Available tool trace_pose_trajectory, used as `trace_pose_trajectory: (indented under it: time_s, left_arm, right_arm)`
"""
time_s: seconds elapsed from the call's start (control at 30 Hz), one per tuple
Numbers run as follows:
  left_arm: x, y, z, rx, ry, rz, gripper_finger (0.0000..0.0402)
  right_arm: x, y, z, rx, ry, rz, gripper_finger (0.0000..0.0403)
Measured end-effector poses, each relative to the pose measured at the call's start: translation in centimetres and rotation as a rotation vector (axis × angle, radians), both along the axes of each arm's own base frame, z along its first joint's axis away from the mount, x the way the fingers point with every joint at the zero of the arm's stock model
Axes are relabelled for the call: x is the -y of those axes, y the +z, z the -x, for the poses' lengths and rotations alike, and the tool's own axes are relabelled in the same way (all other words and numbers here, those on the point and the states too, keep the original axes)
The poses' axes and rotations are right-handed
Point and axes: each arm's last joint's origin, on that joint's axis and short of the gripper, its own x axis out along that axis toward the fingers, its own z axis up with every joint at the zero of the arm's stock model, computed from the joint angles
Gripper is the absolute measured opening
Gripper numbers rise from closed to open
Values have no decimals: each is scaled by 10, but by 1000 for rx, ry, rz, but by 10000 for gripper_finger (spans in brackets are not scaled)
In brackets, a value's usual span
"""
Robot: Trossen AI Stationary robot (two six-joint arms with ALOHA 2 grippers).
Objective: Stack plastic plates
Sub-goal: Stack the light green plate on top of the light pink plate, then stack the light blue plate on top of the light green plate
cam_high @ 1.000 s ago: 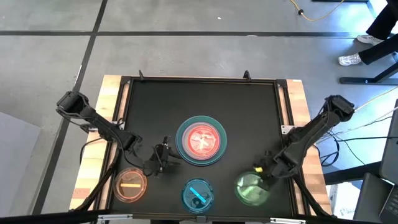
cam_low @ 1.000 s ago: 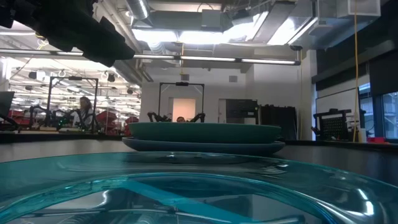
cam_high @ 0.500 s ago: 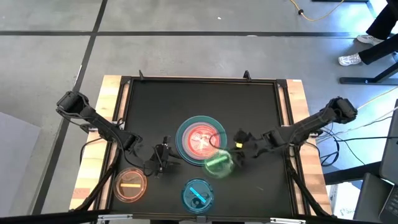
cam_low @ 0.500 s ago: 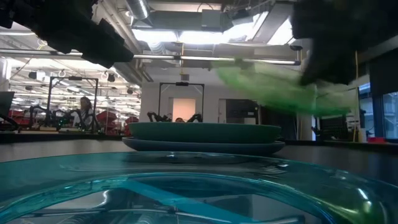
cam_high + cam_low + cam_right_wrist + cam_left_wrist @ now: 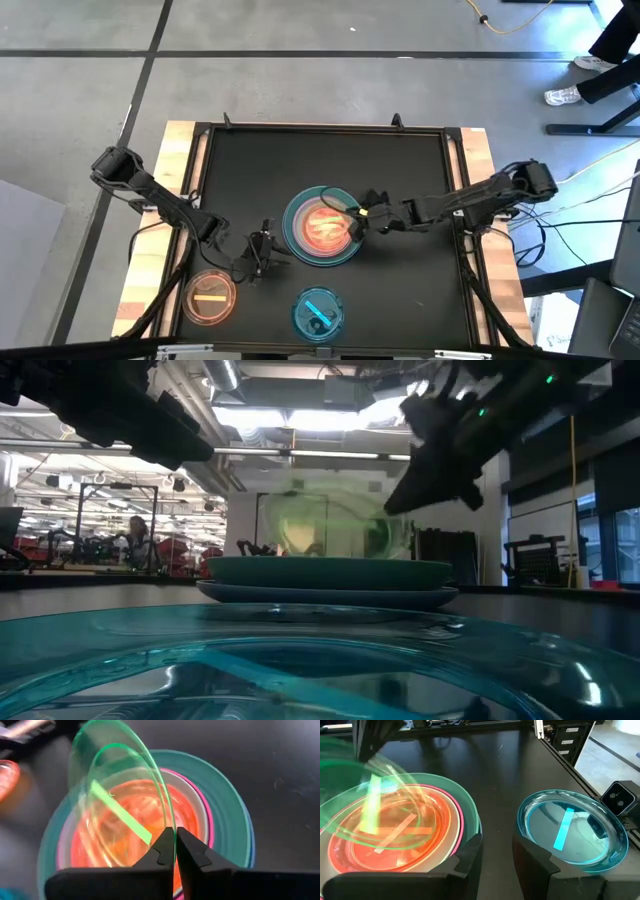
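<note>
A stack of plates sits mid-table: large teal and pale-blue ones at the bottom, pink and grey-green rims above, and a translucent pink-red plate on top. My right gripper reaches in from the table's right and is shut on the translucent green plate, which tilts over the stack. The green plate shows blurred in the low view and in the left wrist view. My left gripper waits open, left of the stack and near the table top. My right gripper pinches the green plate's rim between its two fingers, on the side of the plate facing the table's right. The fingers come from the table's right, slanting slightly down. The plate is lifted clear and steeply tilted, its far rim above the stack.
A translucent orange plate lies near the table's near-left corner. A cyan plate with a bar mark lies at the near edge, close to the low camera and beside my left gripper. A raised frame borders the black table.
My right gripper has lifted the green plate clear of the table's near-right part. It carried the plate toward the left and far side to above the stack, where it now tilts steeply. The left arm has kept still.
</note>
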Motion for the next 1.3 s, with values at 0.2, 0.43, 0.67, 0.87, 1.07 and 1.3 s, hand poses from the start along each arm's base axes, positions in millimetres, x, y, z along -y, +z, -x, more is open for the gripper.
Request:
trace_pose_trajectory:
  time_s: [0.2, 0.43, 0.67, 0.87, 1.07, 1.3]
  left_arm:
    - [0, -1, 0, -9, 0, -5, 102]
    - [0, -2, 1, -16, 0, -8, 102]
    - [0, -2, 1, -19, 8, 9, 102]
    - [0, -2, 1, -18, 8, 9, 102]
    - [0, -1, 1, -17, 8, 9, 102]
    - [0, -1, 1, -18, 11, 16, 102]
  right_arm:
    - [6, -19, -9, -51, 0, -31, 5]
    - [4, -26, -14, -47, 37, -50, 28]
    - [0, -20, -13, -60, 201, -94, 116]
    - [-21, -1, -13, -7, 346, -114, 146]
    - [-43, 1, -8, -13, 348, -39, 147]
    - [-59, -1, 0, -47, 396, -23, 147]
